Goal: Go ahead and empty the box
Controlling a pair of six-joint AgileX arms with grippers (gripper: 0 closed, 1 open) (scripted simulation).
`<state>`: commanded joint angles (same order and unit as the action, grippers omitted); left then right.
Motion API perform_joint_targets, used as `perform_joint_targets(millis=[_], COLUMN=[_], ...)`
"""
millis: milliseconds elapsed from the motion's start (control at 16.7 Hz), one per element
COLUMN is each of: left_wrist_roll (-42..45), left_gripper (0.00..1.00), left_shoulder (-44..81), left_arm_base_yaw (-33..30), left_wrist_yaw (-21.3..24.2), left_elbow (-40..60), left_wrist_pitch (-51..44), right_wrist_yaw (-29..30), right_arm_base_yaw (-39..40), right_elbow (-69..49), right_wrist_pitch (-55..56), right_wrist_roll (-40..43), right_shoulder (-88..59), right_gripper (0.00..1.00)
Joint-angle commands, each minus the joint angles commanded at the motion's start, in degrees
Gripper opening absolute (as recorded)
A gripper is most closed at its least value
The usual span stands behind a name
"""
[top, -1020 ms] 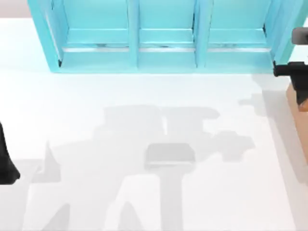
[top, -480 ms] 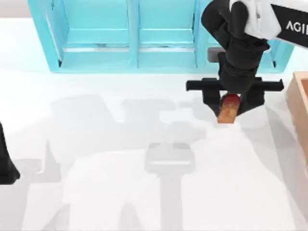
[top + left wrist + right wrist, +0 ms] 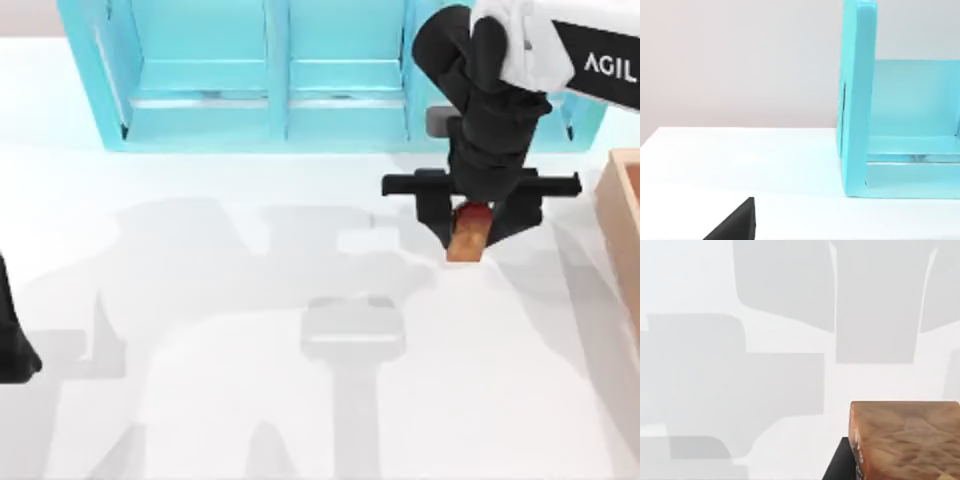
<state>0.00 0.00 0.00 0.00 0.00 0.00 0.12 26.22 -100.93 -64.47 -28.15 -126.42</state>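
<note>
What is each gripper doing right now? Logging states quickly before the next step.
Right gripper: shut on a brown-orange block, in front of the cyan shelf unit.
Left gripper: parked at the table's left edge.

The box sits at the table's right edge, cut off by the frame, so just its left wall and a strip of its inside show. It is light tan-orange, wood-coloured, with a thick plain wall and a darker brown interior. It rests flat on the white surface, open side up, just beside the right end of the cyan shelf. Its contents cannot be made out.
</note>
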Motion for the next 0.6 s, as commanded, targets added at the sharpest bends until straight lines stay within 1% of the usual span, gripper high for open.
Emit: perform_joint_targets(millis=[300,540,600], left_wrist_roll=[0.00,0.00,0.00], left_gripper=[1.00,1.00,1.00], left_shoulder=[0.00,0.00,0.00], left_arm_base_yaw=[0.00,0.00,0.00], left_wrist_yaw=[0.00,0.00,0.00], left_elbow=[0.00,0.00,0.00], left_wrist_pitch=[0.00,0.00,0.00], right_wrist_yaw=[0.09,0.10,0.10], right_arm_base_yaw=[0.24,0.26,0.26], right_elbow=[4.34,4.56,4.56], right_wrist_pitch=[6.43,6.76,6.76], right_wrist_roll=[-0.05,-0.06,-0.06], right_shoulder=[-2.01,-2.11,-2.11], right_gripper=[0.00,0.00,0.08])
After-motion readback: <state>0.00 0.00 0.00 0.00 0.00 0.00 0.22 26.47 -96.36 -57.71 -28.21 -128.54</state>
